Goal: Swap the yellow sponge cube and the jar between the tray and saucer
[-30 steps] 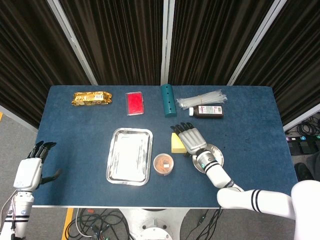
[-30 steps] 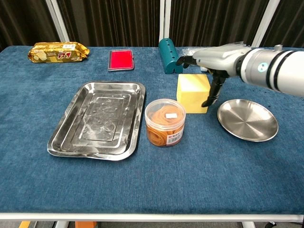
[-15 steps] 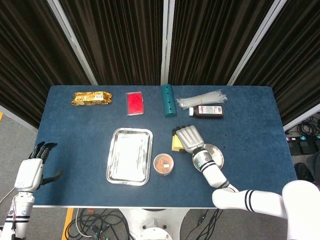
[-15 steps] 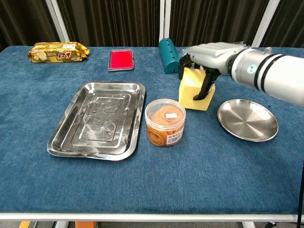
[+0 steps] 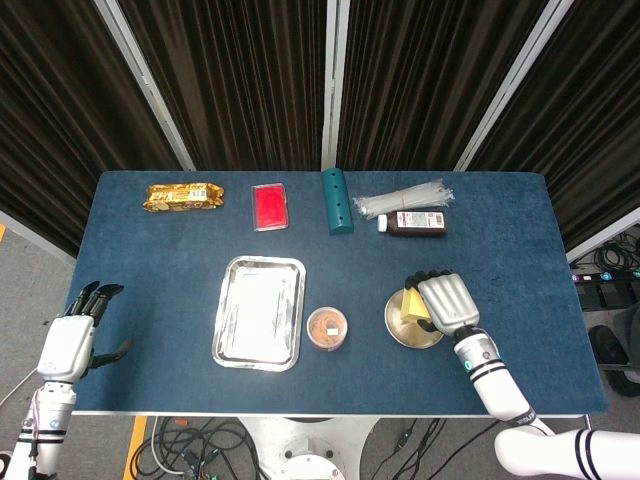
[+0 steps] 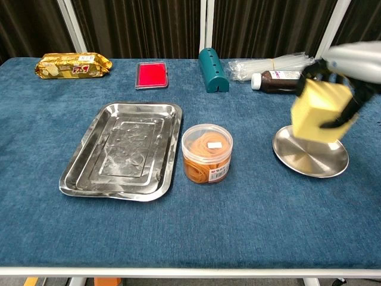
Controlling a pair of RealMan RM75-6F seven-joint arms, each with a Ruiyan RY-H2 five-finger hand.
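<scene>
Right hand: the white right hand [image 5: 447, 302] grips the yellow sponge cube [image 6: 322, 110], fingers [image 6: 335, 121] curled down over its top and sides; blurred in the chest view.
Sponge cube: tilted, held above the round steel saucer [image 6: 309, 156]; in the chest view its lower edge appears clear of the dish, though I cannot tell for certain. From the head view only a yellow corner shows beneath the hand, over the saucer.
Saucer: on the blue cloth-covered table [image 5: 500, 240], right of centre, nothing lying in it.
Jar: clear plastic jar of orange rubber bands [image 6: 206, 153], upright on the cloth, between the rectangular steel tray [image 6: 122, 149] and the saucer, just beside the tray's right rim and apart from the saucer.
Tray: left of centre, holds nothing.
Left hand: the white left hand [image 5: 73, 334] hangs off the table's left edge, fingers spread apart, holding nothing; seen in the head view only.
Back row, left to right: gold-wrapped snack packet [image 6: 73, 64], flat red case [image 6: 152, 75], teal cylindrical block [image 6: 213, 70], bundle of clear plastic straws [image 6: 271, 64], and a dark brown bottle with a white cap [image 6: 280, 81] lying on its side just in front of the straws.
</scene>
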